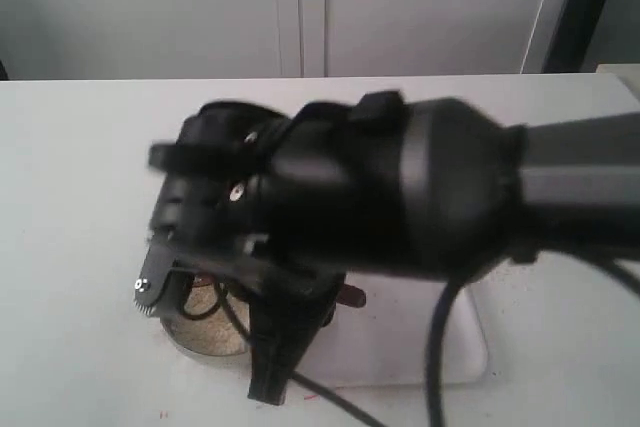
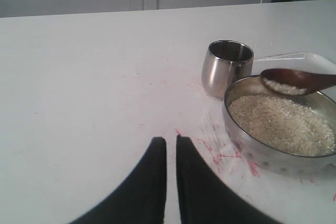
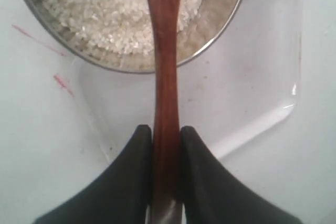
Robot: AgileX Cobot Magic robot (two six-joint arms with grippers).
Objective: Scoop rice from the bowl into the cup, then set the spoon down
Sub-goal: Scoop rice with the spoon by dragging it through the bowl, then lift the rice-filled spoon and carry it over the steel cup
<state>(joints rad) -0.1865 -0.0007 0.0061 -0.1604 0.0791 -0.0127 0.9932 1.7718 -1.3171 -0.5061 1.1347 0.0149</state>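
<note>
The steel bowl (image 2: pixel 262 156) holds a bed of white rice (image 2: pixel 281 124). Just beyond it stands the small steel cup (image 2: pixel 227 69), upright; I cannot see its bottom. My right gripper (image 3: pixel 166 129) is shut on the handle of the dark wooden spoon (image 3: pixel 165 77). The spoon's scoop (image 2: pixel 294 81) hovers over the bowl's far side, near the cup, with a small heap of rice in it. Away from both vessels, my left gripper (image 2: pixel 171 141) hangs over bare table, shut and holding nothing. In the exterior view the right arm (image 1: pixel 400 197) hides most of the bowl (image 1: pixel 205 332).
A clear plastic tray (image 3: pixel 262 77) lies on the white table partly under and beside the bowl. Red scratch marks (image 2: pixel 226 153) cross the tabletop near the bowl. A pale wall with cabinet doors (image 1: pixel 300 7) stands behind the table.
</note>
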